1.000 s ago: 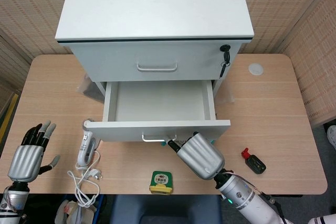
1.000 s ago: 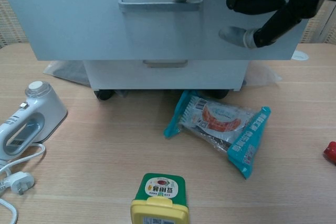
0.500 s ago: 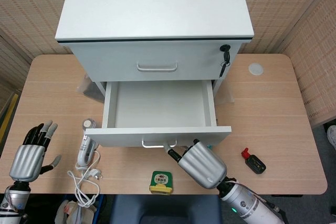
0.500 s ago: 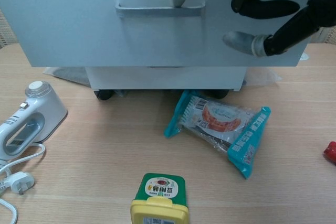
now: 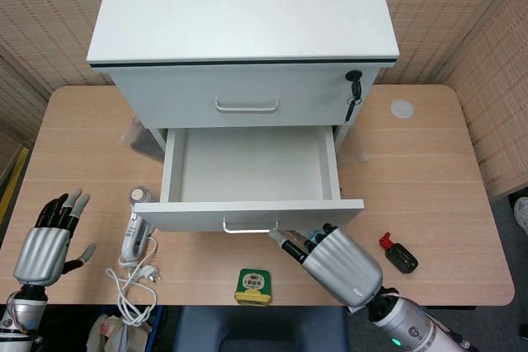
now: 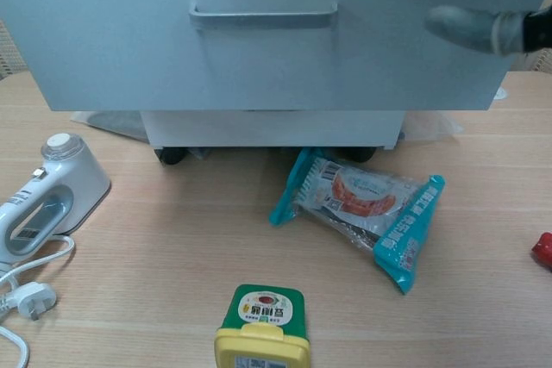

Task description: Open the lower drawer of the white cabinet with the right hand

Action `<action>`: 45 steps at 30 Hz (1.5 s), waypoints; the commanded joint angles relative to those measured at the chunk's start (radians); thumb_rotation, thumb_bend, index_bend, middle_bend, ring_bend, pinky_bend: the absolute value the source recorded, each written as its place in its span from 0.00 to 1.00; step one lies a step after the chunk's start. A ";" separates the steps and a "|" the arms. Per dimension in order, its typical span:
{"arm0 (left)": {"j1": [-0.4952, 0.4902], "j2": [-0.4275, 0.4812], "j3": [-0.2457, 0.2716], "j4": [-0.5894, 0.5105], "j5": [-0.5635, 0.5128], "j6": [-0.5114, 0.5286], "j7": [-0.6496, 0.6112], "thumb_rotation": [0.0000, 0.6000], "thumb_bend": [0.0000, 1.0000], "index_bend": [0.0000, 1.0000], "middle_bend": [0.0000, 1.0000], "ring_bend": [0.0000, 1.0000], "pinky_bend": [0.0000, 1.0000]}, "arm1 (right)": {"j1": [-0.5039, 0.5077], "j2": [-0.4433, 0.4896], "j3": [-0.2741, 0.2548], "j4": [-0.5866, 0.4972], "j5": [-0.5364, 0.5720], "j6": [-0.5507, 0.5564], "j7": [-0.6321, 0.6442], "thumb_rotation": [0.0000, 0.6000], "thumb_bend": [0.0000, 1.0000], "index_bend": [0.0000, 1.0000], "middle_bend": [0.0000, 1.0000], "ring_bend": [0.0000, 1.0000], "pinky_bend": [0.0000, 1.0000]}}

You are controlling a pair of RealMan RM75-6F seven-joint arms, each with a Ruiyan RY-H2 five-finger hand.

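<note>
The white cabinet (image 5: 243,30) stands at the back of the table. Its lower drawer (image 5: 247,166) is pulled far out and is empty inside. The drawer's front panel (image 6: 129,49) fills the top of the chest view, and its metal handle (image 6: 263,16) has no finger on it. My right hand (image 5: 337,260) hovers just in front of the panel, below the handle's (image 5: 247,227) right end, fingers stretched toward it and holding nothing. One right fingertip (image 6: 470,28) shows at the chest view's top right. My left hand (image 5: 45,241) hovers over the table's front left, fingers spread.
A white hand mixer (image 5: 136,232) with cord lies left of the drawer. A green and yellow tub (image 6: 261,325) sits at the front edge. A teal snack bag (image 6: 362,208) lies under the drawer. A red and black item (image 5: 398,255) is at the right. A key (image 5: 354,88) hangs by the upper drawer.
The drawer slid a little further out. My right hand let go of the handle and drew back to the right and toward me. The left hand stayed put.
</note>
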 commanded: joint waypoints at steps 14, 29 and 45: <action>-0.006 0.004 -0.008 -0.018 -0.013 -0.005 0.015 1.00 0.25 0.00 0.00 0.00 0.09 | -0.286 0.250 -0.058 0.212 -0.151 0.343 0.423 1.00 0.38 0.23 0.68 0.66 0.80; -0.002 -0.014 -0.009 -0.010 -0.028 -0.001 0.017 1.00 0.25 0.00 0.00 0.00 0.09 | -0.434 0.118 0.015 0.485 0.086 0.409 0.554 1.00 0.28 0.18 0.28 0.24 0.41; 0.015 -0.047 -0.023 0.029 -0.025 0.049 0.005 1.00 0.25 0.00 0.00 0.00 0.09 | -0.458 0.007 0.039 0.621 0.180 0.280 0.656 1.00 0.25 0.06 0.13 0.09 0.23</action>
